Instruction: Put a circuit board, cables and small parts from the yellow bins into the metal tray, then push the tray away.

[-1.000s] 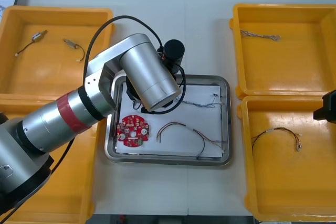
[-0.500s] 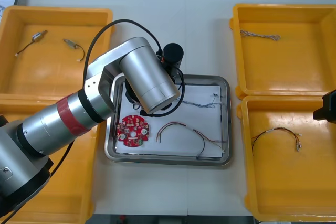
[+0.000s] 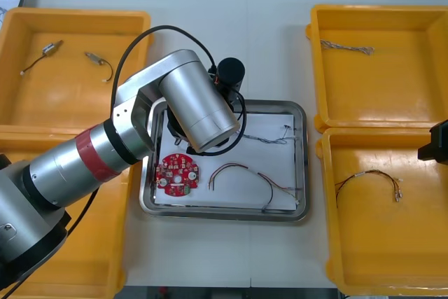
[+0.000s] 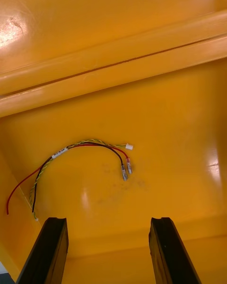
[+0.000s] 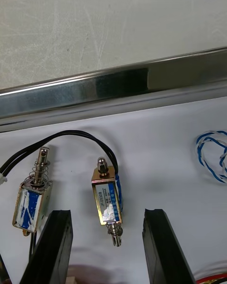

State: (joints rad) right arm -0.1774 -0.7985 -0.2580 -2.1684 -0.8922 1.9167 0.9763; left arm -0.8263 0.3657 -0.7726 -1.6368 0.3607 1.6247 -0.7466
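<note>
Small metal part: brass-coloured frame with a pin at each end and a black lead. It lies on the tray's white inside, between the left gripper's fingers and touching neither.
Its label: blue and white, marked JF-0530B.
Second small metal part: same frame and label, with a spring round its pin, just outside one finger.
Left gripper: spread wide, holding nothing, low over the far left part of the tray.
Tray: shiny rim, mid-bench between the yellow bins.
Circuit board: round, red, in the tray's near left part.
Blue and white cable: in the tray's far right part.
Red and yellow cable: in the tray, beside the board.
Right gripper: open, empty, above the near right bin and its bin cable.
Bench: light.
</note>
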